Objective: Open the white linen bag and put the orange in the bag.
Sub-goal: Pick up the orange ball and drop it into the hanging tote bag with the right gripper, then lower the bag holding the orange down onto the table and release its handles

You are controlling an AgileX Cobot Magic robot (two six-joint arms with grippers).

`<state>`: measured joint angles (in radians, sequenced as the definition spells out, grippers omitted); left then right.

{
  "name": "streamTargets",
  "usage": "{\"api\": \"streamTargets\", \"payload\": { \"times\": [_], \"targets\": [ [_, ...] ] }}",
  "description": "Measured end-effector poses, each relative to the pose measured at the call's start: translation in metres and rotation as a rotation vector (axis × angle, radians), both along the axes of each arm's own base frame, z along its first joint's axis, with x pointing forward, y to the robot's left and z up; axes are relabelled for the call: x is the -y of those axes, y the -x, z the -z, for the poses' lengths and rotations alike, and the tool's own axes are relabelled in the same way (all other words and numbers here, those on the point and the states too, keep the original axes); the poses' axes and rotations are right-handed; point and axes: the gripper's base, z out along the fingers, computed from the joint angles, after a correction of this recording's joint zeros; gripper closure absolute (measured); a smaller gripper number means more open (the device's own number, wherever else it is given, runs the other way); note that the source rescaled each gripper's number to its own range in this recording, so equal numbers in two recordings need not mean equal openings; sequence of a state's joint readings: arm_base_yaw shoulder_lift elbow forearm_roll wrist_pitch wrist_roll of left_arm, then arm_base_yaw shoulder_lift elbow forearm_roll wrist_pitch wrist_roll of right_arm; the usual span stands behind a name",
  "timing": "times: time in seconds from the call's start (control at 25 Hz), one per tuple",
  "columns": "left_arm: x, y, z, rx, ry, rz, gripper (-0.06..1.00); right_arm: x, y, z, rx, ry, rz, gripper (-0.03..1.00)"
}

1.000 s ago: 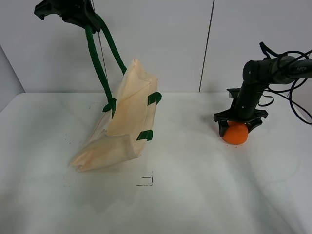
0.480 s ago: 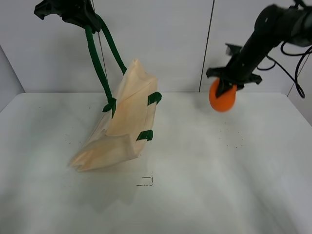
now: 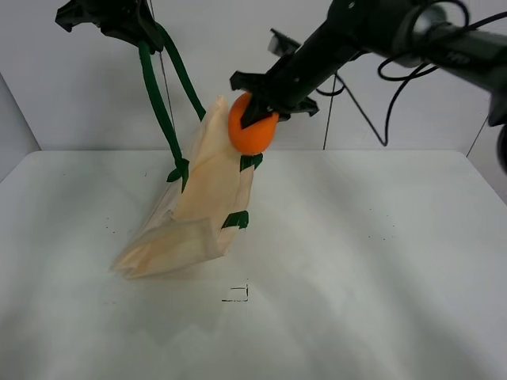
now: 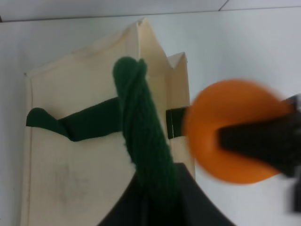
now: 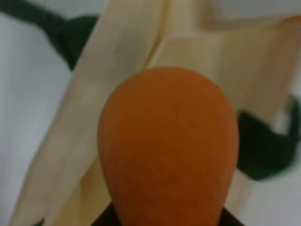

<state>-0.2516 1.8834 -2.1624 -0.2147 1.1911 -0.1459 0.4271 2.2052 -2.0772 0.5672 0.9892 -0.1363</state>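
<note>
Fingers (image 4: 256, 139) of the right gripper (image 3: 260, 109) are clamped on the orange (image 3: 253, 128), one dark finger lying across the fruit's side in the left wrist view. The orange is held in the air above the far-left part of the bench (image 3: 364, 261), against the upper edge of the white linen bag (image 3: 204, 190). Whether fruit and cloth touch cannot be told. The peel is seen as matte and finely pitted, and the outline as egg-shaped in the right wrist view. Its knob and stem are not made out.

The left gripper (image 3: 127, 22) is closed on the strap handles (image 3: 158, 99) high over the far-left corner. The dark green webbing is twisted into one rope-like bundle where it enters the jaws. The gripper's fingertips are hidden by the strap.

The bag is of cream woven cloth, creased and folded inward at the top. Its upper end is lifted and tilted, and its lower end is slumped on the bench near the left edge. Two green tabs (image 3: 250, 161) are seen on the edge facing the bench centre. The mouth opening is not clearly visible. A small black mark (image 3: 236, 294) is noted on the smooth white surface, nearer the front edge than the bag.
</note>
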Motion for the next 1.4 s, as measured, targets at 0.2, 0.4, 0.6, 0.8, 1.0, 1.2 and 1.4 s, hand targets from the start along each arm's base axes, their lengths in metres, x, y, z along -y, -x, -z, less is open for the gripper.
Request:
{"api": "streamTargets", "payload": {
  "times": [0.2, 0.4, 0.6, 0.8, 1.0, 1.2, 1.4],
  "targets": [
    [0.000, 0.000, 0.000, 0.000, 0.000, 0.000, 0.94, -0.049, 0.008, 0.049, -0.028, 0.015, -0.054, 0.96],
    [0.000, 0.000, 0.000, 0.000, 0.000, 0.000, 0.94, -0.065, 0.009, 0.077, -0.050, 0.027, -0.061, 0.76],
    [0.000, 0.000, 0.000, 0.000, 0.000, 0.000, 0.94, -0.060, 0.009, 0.079, -0.024, 0.099, -0.079, 0.05],
    [0.000, 0.000, 0.000, 0.000, 0.000, 0.000, 0.94, -0.035, 0.010, 0.064, -0.053, 0.360, -0.053, -0.03],
    [0.000, 0.000, 0.000, 0.000, 0.000, 0.000, 0.94, 0.012, -0.006, 0.059, -0.092, 0.519, 0.042, -0.03],
    [0.000, 0.000, 0.000, 0.000, 0.000, 0.000, 0.94, 0.074, -0.033, 0.060, -0.111, 0.552, 0.156, -0.03],
    [0.000, 0.000, 0.000, 0.000, 0.000, 0.000, 0.94, 0.154, -0.054, 0.060, -0.142, 0.573, 0.306, -0.03]
  ]
}}
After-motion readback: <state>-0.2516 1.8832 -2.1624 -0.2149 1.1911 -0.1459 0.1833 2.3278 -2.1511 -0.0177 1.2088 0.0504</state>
